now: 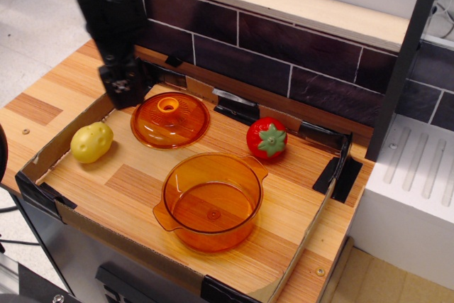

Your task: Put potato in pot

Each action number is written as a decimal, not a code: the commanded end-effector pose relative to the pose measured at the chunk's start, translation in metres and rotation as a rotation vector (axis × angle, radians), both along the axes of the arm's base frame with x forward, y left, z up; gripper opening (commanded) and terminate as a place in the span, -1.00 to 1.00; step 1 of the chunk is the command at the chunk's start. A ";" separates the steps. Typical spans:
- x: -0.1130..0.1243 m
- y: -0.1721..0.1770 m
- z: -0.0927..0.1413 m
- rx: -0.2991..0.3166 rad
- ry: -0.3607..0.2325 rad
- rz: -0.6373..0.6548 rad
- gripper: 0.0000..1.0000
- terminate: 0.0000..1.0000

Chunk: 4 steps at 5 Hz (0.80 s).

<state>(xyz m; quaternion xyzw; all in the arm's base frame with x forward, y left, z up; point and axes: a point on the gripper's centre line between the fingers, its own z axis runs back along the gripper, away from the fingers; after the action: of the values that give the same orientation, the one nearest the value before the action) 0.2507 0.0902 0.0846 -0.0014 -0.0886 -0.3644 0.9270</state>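
Note:
The pale-yellow potato [91, 142] lies at the left end of the cardboard-walled tray. The translucent orange pot [210, 201] stands upright and empty in the front middle of the tray. My black gripper [124, 94] hangs above the tray's back left corner, up and to the right of the potato and clear of it. It holds nothing. I cannot tell whether its fingers are open or shut.
A flat orange lid with a knob [169, 119] lies behind the pot, just right of my gripper. A red toy strawberry [267, 138] stands to the right of the lid. Low cardboard walls [67, 135] ring the tray. A dark tiled wall [284, 47] runs behind it.

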 end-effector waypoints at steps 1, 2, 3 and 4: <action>-0.003 0.022 -0.008 -0.017 -0.014 0.069 1.00 -1.00; -0.014 0.028 -0.017 -0.025 -0.010 0.130 1.00 -1.00; -0.024 0.032 -0.028 -0.029 0.022 0.185 1.00 -1.00; -0.024 0.029 -0.041 0.036 0.055 0.208 1.00 -1.00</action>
<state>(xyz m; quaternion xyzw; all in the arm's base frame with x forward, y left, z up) 0.2203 0.1162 0.0369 0.0031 -0.0449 -0.2629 0.9638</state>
